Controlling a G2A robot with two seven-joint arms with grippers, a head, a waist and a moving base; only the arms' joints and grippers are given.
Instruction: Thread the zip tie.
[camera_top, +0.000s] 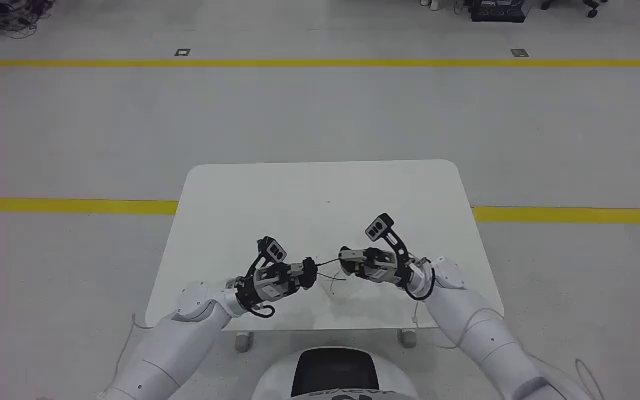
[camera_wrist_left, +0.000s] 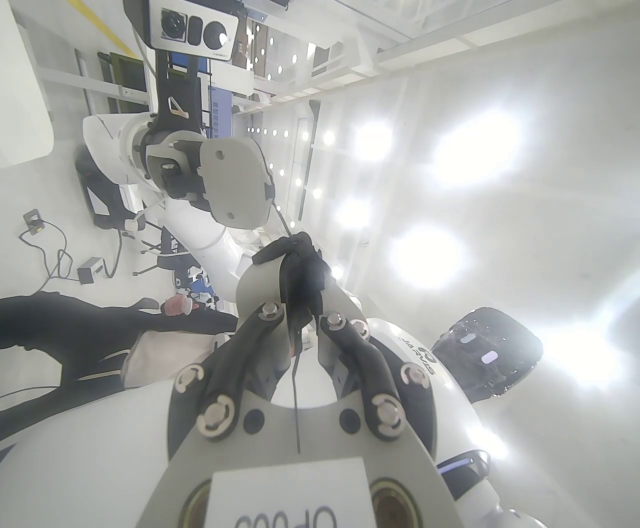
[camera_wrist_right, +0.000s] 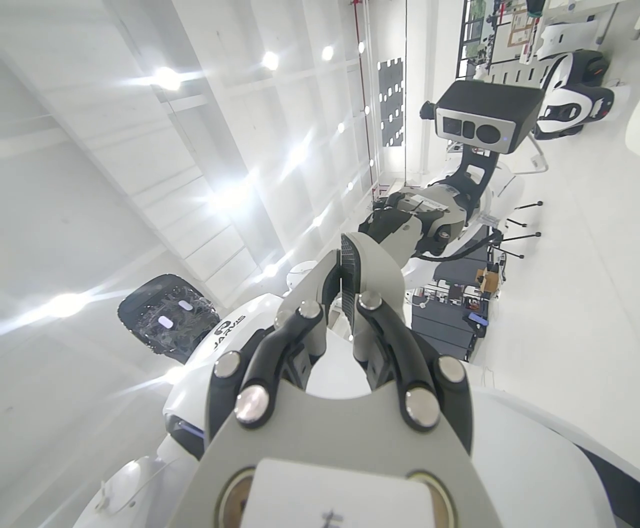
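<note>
Two grippers meet tip to tip above the white rectangular table (camera_top: 320, 200). The left gripper (camera_wrist_left: 296, 260) is clamped on the thin black plastic zip tie (camera_wrist_left: 296, 400). Its strap runs to the right gripper (camera_wrist_right: 345, 270), whose pads (camera_wrist_right: 351, 260) are pressed together on it.

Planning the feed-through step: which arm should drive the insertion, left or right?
Left, probably. The left hand is shut on the zip tie, strap trailing back toward its palm. The right hand is shut, facing it high above the table; what it pinches is unclear, so let it hold steady.
</note>
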